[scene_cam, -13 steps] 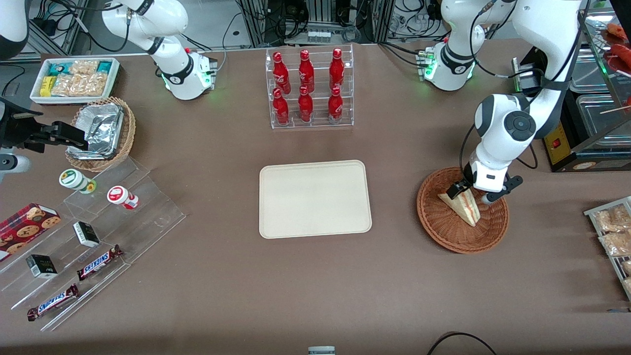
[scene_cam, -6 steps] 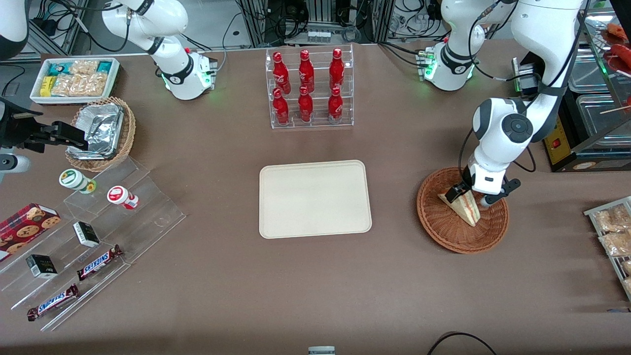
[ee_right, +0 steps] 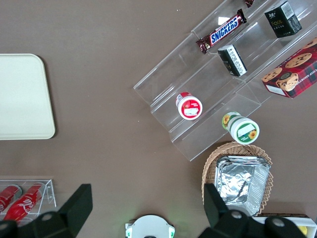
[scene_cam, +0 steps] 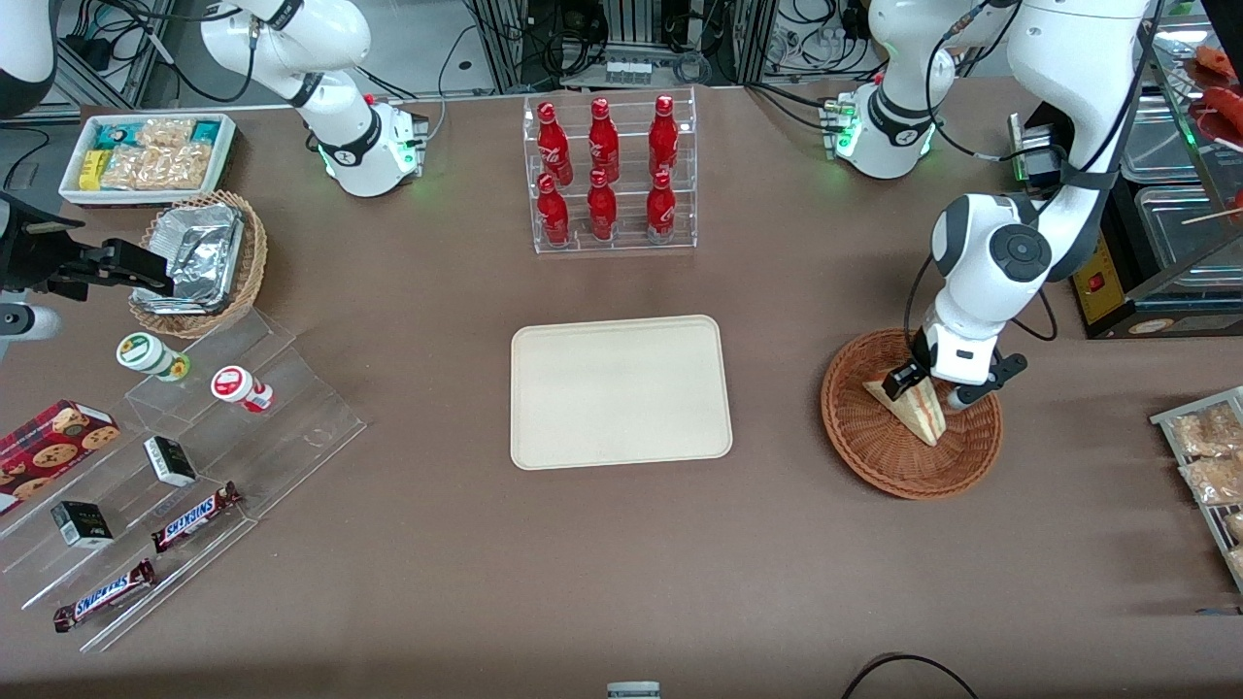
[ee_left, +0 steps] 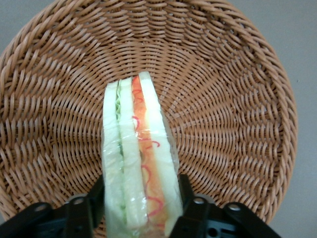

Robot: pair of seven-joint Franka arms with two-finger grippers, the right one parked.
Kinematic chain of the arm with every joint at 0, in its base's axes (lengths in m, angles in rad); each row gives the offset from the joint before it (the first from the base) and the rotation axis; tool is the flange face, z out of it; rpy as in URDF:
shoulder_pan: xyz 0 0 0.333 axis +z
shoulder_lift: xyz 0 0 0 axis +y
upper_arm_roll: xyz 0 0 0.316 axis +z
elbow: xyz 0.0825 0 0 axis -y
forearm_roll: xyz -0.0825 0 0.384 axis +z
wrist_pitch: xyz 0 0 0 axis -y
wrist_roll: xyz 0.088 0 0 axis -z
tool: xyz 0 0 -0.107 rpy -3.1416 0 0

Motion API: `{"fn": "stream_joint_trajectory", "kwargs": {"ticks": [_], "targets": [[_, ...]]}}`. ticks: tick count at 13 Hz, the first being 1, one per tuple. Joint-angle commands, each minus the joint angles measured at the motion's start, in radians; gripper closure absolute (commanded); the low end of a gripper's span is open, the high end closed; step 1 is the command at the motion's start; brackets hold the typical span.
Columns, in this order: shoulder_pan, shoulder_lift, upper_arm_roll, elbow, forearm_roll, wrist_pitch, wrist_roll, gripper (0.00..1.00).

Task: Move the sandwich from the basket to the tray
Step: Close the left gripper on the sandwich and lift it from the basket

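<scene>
The claw (ee_left: 141, 210) clamps both faces of the sandwich (ee_left: 138, 158), which sits inside the basket (scene_cam: 879, 456). The grasp looks made, but lift and carry remain. The tray (scene_cam: 620, 390) lies bare on the counter (scene_cam: 621, 563), well apart from the basket.

The gripper (scene_cam: 924, 386) sits low inside the basket (scene_cam: 879, 456) at the working arm's end of the table, its fingers (ee_left: 194, 210) pressed against either side of the sandwich (scene_cam: 918, 410), which stands on edge in the basket and reaches from the gripper toward the front camera. The tray (scene_cam: 620, 391) lies well apart from the gripper toward the parked arm's end. The bottle rack (scene_cam: 612, 175) stands farther from the front camera than the tray.
</scene>
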State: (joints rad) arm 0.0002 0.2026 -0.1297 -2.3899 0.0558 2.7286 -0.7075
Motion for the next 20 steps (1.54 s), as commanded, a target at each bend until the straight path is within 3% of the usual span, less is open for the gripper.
{"fn": "stream_joint_trajectory", "kwargs": {"ticks": [1,4,5,9,11,15,20], "targets": [[0.004,0.015,-0.002,0.026,0.019,0.013,-0.014,1.00],[0.003,-0.011,-0.002,0.041,0.025,-0.021,-0.010,1.00],[0.004,-0.028,-0.002,0.058,0.059,-0.076,-0.010,1.00],[-0.011,-0.040,-0.045,0.324,0.090,-0.539,-0.007,1.00],[-0.014,-0.029,-0.109,0.434,0.090,-0.665,-0.017,1.00],[-0.057,0.003,-0.228,0.552,0.085,-0.743,-0.024,1.00],[-0.287,0.193,-0.228,0.762,0.075,-0.745,-0.140,1.00]]}}
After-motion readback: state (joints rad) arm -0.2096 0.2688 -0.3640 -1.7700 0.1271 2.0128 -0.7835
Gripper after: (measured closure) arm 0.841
